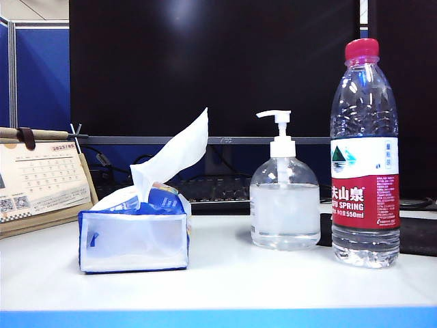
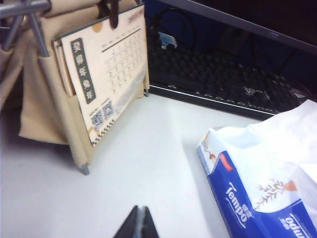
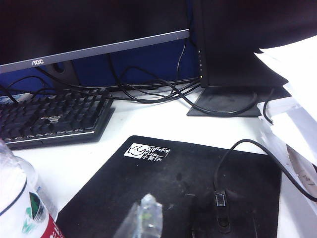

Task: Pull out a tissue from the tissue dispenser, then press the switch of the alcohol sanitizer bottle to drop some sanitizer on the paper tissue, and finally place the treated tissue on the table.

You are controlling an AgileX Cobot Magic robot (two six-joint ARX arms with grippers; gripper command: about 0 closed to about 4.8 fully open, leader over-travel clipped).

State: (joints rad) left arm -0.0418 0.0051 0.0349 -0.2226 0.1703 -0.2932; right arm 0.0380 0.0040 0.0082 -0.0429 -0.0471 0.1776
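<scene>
The tissue dispenser (image 1: pixel 133 239), a blue-and-white soft pack, lies on the white table (image 1: pixel 273 283) at the left. A white tissue (image 1: pixel 174 154) sticks up from its slot. To its right stands the alcohol sanitizer bottle (image 1: pixel 285 208) with clear gel, and its white pump switch (image 1: pixel 276 117) is up. Neither gripper shows in the exterior view. In the left wrist view my left gripper (image 2: pixel 139 209) is shut and empty above bare table, apart from the dispenser (image 2: pixel 247 193). My right gripper (image 3: pixel 148 201) is shut and empty over a black mouse pad (image 3: pixel 173 173).
A tall red-capped water bottle (image 1: pixel 365 157) stands right of the sanitizer. A desk calendar (image 1: pixel 41 181) leans at the far left. A keyboard (image 2: pixel 223 79) and monitor sit behind. A mouse (image 3: pixel 223 218), cables and stacked papers (image 3: pixel 292 99) lie near my right gripper.
</scene>
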